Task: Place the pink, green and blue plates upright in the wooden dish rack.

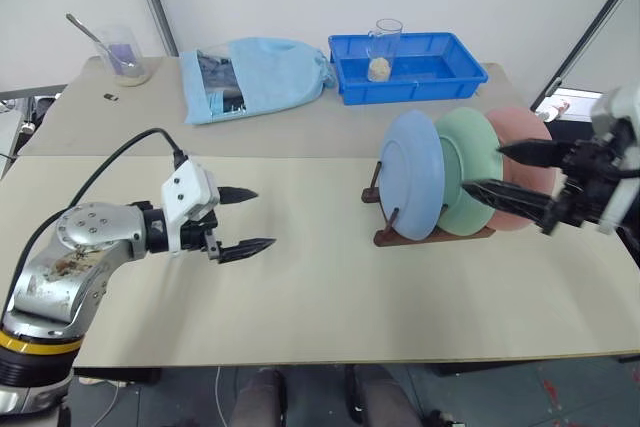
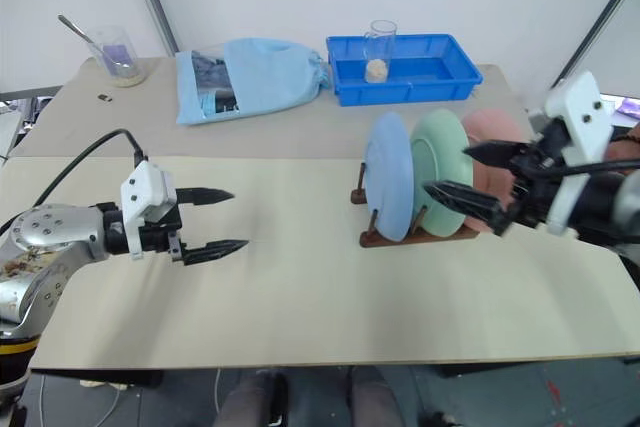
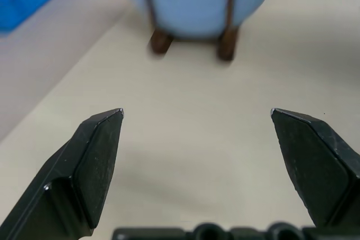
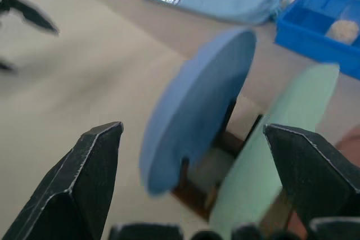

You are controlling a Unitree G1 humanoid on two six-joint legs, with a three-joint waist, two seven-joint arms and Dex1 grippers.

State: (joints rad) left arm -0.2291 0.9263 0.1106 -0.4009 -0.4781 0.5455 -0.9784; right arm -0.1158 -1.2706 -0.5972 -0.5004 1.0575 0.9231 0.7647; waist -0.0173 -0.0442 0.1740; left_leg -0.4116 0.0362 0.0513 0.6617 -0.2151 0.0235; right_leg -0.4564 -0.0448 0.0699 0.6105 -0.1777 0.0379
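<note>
Nearest the camera, on the left, the left gripper (image 1: 247, 219) hangs well above the bare beige table (image 1: 300, 297), its two black fingers spread wide with nothing between them, pointing toward the rack. Behind it, at the far left corner, a clear cup (image 1: 125, 55) holds a spoon, and a light blue cloth bag (image 1: 262, 77) lies further along. At the back stands a blue tray (image 1: 410, 67) with a glass (image 1: 385, 47) in it. Right of centre, the wooden dish rack (image 1: 385, 237) holds all three plates upright: the blue plate (image 1: 412, 175), then the green plate (image 1: 470, 169), then the pink plate (image 1: 520, 162). At the far right, the right gripper (image 1: 488, 172) hovers in front of the green and pink plates, fingers parted and holding nothing.
</note>
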